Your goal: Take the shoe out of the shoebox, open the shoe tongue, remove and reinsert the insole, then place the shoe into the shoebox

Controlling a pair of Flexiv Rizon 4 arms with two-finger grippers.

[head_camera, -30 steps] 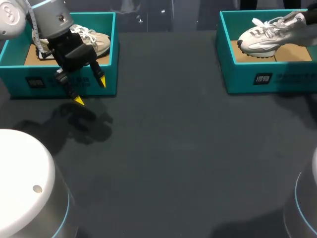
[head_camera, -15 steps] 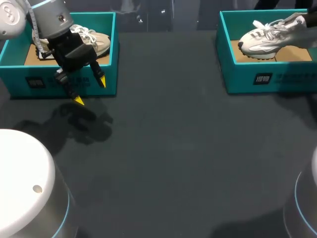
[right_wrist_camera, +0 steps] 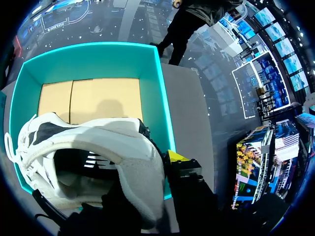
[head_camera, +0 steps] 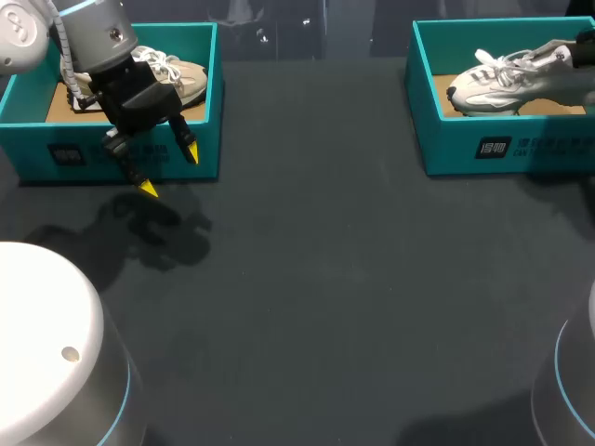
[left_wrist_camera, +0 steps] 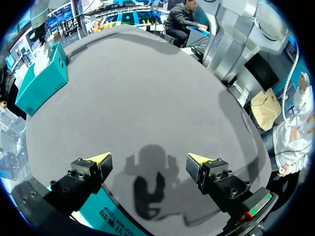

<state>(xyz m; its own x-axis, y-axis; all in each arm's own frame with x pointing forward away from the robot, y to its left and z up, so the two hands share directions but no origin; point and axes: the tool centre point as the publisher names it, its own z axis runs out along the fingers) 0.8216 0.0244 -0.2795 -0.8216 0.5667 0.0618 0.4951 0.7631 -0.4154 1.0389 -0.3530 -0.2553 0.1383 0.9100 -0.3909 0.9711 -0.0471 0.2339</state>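
A white sneaker (head_camera: 507, 82) hangs low inside the right teal shoebox (head_camera: 493, 144), toe pointing left. My right gripper (right_wrist_camera: 147, 174) is shut on its heel collar; one yellow fingertip (right_wrist_camera: 173, 157) shows outside the heel, the other is hidden inside the shoe (right_wrist_camera: 93, 157). Below the shoe lies the box's cardboard floor (right_wrist_camera: 88, 98). In the head view this arm (head_camera: 584, 42) barely enters at the right edge. My left gripper (head_camera: 169, 172) hovers open in front of the left teal shoebox (head_camera: 112, 153), which holds a beige sneaker (head_camera: 172, 76). Nothing sits between its fingers (left_wrist_camera: 96, 160).
The dark tabletop (head_camera: 353, 279) stretches between the two boxes. In the left wrist view the left box's front wall (left_wrist_camera: 118, 219) lies under the gripper and the right box (left_wrist_camera: 42, 78) stands far ahead.
The white sneaker has sunk lower into the right shoebox and levelled out, still in my right gripper. The left arm has not moved.
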